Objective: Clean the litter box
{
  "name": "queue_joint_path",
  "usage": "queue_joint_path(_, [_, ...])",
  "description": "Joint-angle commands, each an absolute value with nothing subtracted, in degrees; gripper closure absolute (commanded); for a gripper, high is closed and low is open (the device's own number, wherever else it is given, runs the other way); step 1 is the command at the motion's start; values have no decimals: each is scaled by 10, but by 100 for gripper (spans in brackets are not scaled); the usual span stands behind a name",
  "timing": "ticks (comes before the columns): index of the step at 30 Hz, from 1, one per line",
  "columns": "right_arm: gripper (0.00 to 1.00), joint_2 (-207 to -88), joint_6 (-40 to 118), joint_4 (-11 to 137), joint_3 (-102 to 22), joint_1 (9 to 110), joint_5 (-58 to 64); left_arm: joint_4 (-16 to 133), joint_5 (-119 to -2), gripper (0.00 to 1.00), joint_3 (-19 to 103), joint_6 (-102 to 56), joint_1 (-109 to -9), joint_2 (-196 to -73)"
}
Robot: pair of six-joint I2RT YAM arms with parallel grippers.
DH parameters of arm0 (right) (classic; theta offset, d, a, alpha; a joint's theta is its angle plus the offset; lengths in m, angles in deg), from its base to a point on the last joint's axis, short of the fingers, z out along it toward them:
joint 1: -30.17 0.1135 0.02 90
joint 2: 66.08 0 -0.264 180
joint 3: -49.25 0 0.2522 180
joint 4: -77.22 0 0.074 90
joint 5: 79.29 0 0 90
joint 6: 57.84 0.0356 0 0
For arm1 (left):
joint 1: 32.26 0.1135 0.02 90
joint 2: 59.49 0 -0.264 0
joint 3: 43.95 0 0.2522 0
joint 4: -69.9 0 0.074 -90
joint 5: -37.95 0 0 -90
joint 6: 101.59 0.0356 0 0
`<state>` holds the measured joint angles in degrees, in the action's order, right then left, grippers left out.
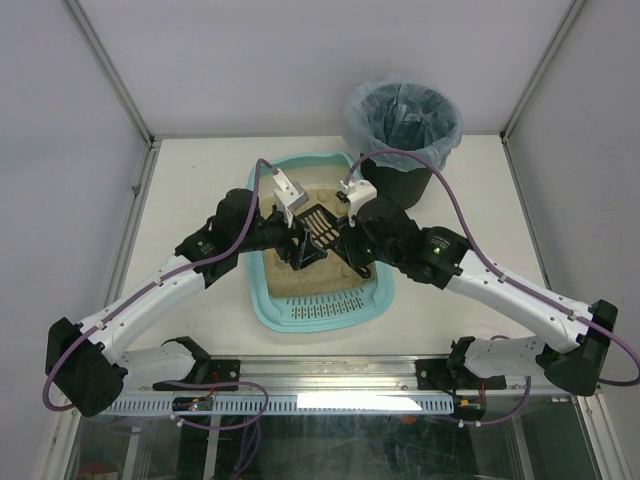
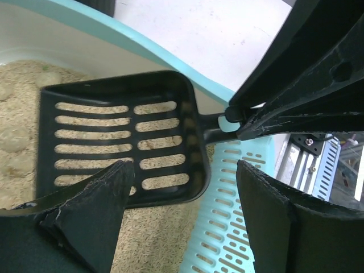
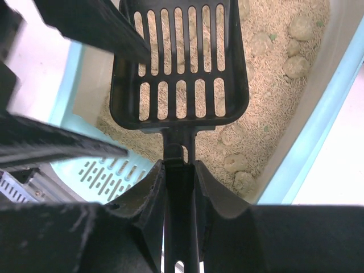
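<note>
The light teal litter box (image 1: 259,290) lies mid-table, holding beige litter with clumps (image 3: 236,164) and a slotted strip (image 2: 239,227) at its near end. A black slotted scoop (image 1: 320,228) hovers level over the litter, its head empty. My right gripper (image 3: 181,170) is shut on the scoop's handle, just behind the head (image 3: 179,68). My left gripper (image 2: 185,193) stands open beside the scoop's near corner; its left finger (image 2: 96,216) overlaps the head's edge in the left wrist view, and that edge reaches in between the jaws. In the top view the left gripper (image 1: 298,238) and right gripper (image 1: 345,238) meet over the box.
A black round bin (image 1: 403,125) with a bluish bag liner stands just beyond the box's far right corner. White walls and metal posts close in the table on three sides. A rail with cables (image 1: 330,400) runs along the near edge.
</note>
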<state>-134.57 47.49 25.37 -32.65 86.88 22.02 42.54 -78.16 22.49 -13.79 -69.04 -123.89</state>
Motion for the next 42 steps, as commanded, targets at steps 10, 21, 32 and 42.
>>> queue_joint_path(10, [100, -1349, 504, 265, -387, 856, 165, 437, -765, 47, 261, -103, -733, -1290])
queue_joint_path(21, [86, -1349, 509, 277, -378, 855, 191, 421, -732, 100, 277, -124, -740, -1309])
queue_joint_path(32, [32, -1189, 517, 335, -271, 854, 328, 481, -565, 100, 257, -328, -777, -1309])
queue_joint_path(42, [28, -1057, 587, 466, -149, 854, 403, 579, -441, 100, 193, -542, -799, -1288])
